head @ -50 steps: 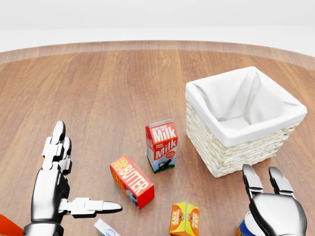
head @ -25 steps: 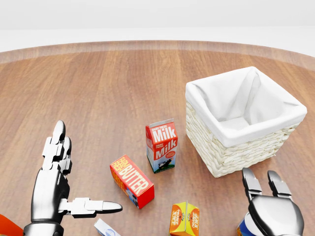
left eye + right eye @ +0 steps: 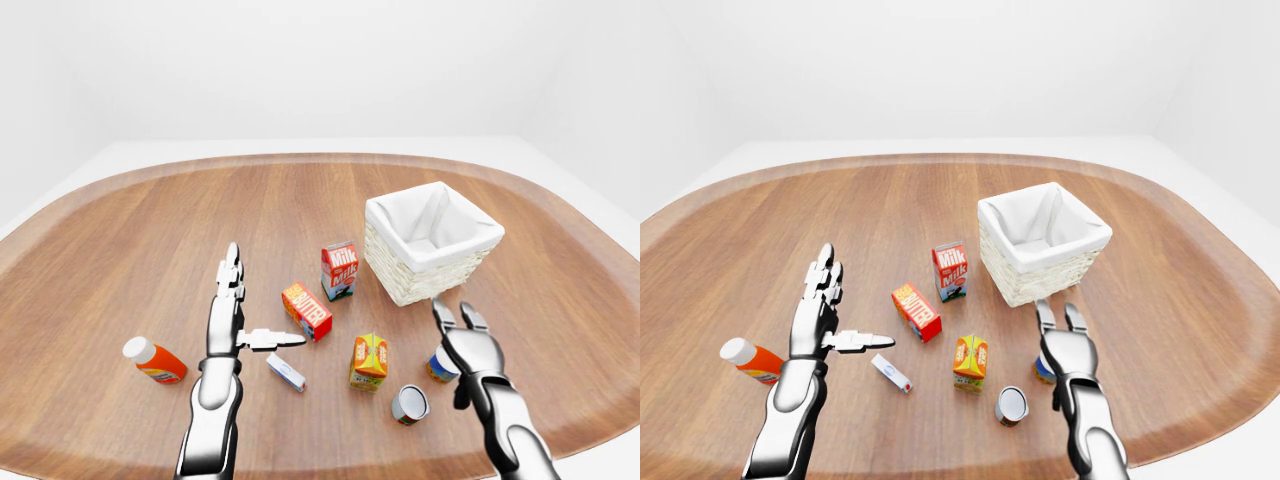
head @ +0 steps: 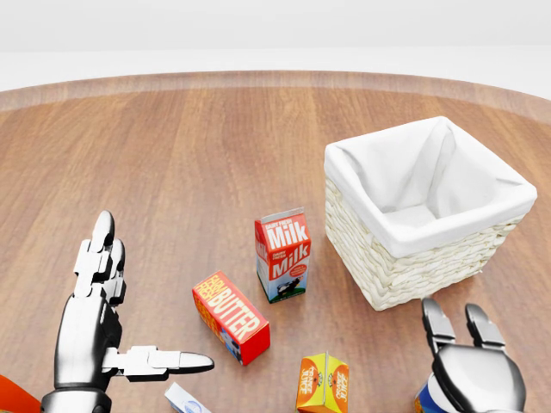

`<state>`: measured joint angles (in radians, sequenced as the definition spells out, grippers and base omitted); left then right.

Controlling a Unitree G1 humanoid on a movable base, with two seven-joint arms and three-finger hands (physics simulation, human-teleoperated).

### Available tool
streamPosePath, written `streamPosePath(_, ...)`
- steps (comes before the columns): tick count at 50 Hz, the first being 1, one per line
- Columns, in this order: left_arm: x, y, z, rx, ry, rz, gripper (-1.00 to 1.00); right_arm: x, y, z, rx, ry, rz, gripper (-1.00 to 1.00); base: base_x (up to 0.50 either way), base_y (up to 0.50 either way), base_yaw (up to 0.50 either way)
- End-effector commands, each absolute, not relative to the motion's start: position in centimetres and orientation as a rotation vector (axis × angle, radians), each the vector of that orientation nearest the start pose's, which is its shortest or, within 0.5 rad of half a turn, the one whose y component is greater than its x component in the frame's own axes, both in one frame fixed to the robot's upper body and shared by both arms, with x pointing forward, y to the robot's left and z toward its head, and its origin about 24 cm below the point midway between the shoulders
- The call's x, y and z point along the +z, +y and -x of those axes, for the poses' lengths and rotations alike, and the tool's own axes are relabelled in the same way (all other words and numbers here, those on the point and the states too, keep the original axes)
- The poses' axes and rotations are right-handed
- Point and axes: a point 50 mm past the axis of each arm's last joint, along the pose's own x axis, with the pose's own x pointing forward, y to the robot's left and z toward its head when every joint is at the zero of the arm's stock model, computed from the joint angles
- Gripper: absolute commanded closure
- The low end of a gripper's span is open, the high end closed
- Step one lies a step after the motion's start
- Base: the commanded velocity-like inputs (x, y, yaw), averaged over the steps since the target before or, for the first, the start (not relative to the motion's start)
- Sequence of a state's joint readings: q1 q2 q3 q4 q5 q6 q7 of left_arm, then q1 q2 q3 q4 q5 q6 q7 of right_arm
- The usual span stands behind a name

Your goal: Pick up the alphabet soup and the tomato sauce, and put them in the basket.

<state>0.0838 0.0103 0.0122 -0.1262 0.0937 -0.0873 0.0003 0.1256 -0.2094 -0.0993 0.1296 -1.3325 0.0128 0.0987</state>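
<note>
Down at the lower right of the left-eye view, my right hand hovers, fingers spread, over an upright blue-and-orange can, while a silver can lies tipped, end toward me.

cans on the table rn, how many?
2. One can lies on its side near the bottom of the left-eye view, right of the orange carton. The other can stands mostly behind the right hand, below the basket.

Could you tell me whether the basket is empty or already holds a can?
Empty: the basket shows only its white liner inside, with no can in it.
</note>
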Motion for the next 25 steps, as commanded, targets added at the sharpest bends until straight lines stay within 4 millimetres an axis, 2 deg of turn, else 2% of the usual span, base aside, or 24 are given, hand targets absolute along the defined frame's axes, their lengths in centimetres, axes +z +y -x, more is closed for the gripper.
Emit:
streamPosePath(1, 6.0, 15.8, -23.6, 0.027, -0.132, -0.090, -1.00, -2.1, -23.1, -21.5, 0.126, 0.417, 1.506, -1.00, 0.00, 0.00, 0.00)
streamPosePath(25, 6.0, 15.8, -23.6, 0.027, -0.132, -0.090, -1.00, -3.6, -23.9, -21.7, 0.126, 0.456, 1.496, -1.00, 0.00, 0.00, 0.00)
